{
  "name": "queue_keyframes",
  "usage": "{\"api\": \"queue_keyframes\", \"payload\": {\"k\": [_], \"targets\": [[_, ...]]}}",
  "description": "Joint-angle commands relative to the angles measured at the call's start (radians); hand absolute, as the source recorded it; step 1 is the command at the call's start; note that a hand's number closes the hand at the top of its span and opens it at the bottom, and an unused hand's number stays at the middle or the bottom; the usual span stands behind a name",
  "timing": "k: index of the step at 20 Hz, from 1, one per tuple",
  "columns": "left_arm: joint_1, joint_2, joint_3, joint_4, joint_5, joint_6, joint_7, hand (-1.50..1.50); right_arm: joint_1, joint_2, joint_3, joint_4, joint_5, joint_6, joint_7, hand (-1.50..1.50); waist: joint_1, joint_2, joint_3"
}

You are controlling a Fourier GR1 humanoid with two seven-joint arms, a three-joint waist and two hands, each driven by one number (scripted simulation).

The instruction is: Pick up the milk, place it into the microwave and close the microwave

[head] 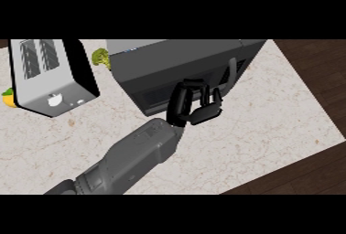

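Observation:
The dark grey microwave (182, 57) stands at the back of the counter, with its door turned toward me and lying against its body. A vertical door handle (230, 75) runs down the door's right side. My left hand (201, 109) is right at the door's front, just left of the handle, with its fingers (182, 98) relaxed and lightly bent against the panel, holding nothing. Its grey forearm (135, 153) comes in from the lower left. No milk shows anywhere in the view. My right hand is out of view.
A silver toaster (47, 73) stands at the back left. A green vegetable (100, 56) lies between it and the microwave, and a yellow fruit (8, 98) peeks in at the left edge. The marble counter (270, 132) ends at the right and front, with dark floor beyond.

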Motion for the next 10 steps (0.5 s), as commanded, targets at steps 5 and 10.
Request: {"api": "queue_keyframes", "payload": {"k": [5, 10], "targets": [[-0.082, 0.0, 0.024, 0.078, 0.032, -0.015, 0.014, 1.5, -0.046, -0.037, -0.012, 0.066, -0.033, 0.03, 0.0, -1.5, 0.005, 0.017, -0.002], [-0.089, 0.0, 0.01, 0.087, 0.051, -0.015, 0.016, 1.5, -0.063, -0.05, -0.014, 0.097, -0.051, 0.042, 0.005, -1.5, 0.003, 0.014, -0.001]]}}
